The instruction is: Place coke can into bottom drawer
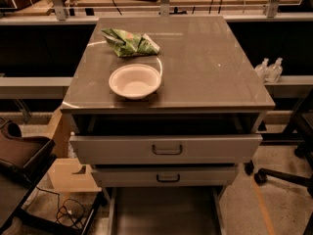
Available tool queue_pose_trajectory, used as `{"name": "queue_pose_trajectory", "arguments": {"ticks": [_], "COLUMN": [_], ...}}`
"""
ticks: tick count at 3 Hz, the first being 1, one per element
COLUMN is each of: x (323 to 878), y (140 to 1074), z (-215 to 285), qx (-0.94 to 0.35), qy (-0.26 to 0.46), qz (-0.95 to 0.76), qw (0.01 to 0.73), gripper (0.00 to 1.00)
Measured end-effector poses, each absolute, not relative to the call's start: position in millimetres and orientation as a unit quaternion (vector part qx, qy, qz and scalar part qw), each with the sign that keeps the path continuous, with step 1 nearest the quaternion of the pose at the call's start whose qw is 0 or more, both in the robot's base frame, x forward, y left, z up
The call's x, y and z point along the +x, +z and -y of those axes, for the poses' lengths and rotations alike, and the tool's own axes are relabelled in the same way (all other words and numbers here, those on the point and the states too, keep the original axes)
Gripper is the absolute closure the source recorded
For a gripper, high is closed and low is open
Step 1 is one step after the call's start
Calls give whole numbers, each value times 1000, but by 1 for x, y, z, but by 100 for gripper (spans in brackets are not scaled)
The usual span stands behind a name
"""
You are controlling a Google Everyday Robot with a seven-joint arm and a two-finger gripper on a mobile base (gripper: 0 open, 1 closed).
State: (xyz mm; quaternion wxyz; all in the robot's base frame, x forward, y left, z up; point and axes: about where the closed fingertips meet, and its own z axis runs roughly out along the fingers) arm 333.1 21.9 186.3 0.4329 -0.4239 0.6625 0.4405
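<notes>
Fingers can't be judged at all here, since the gripper is nowhere in frame, so how far it's open and whether anything is held just can't be told. Same story for the coke can: no red can is to be seen on the cabinet top, in the drawers or on the floor, so it's presumably with the arm somewhere out of shot, but that's only a guess. What is shown: the bottom drawer [166, 212] is pulled out at the foot of the cabinet, its grey floor bare as far as can be made out, with the narrower drawer front [127, 176] and the taller drawer front [112, 148] stacked above it. Up on the tabletop [210, 67] a white bowl [135, 81] is parked near the front left, and a green snack bag [129, 42] lies just behind it. Step-wise, the placing looks not yet done, since no can has been set in the tray. For the next move, the can would need to be brought low, under the overhanging upper fronts, and lowered upright onto the open floor between the side rails before being let go.
</notes>
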Motion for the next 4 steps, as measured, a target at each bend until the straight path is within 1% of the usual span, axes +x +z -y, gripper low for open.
{"name": "queue_pose_trajectory", "arguments": {"ticks": [1,3,4], "x": [333,373,391], "y": [184,194,196], "z": [-22,-19,-17], "qx": [-443,-512,-533], "qy": [423,365,347], "qz": [-663,-657,-653], "qw": [431,416,411], "gripper": [100,100,100]}}
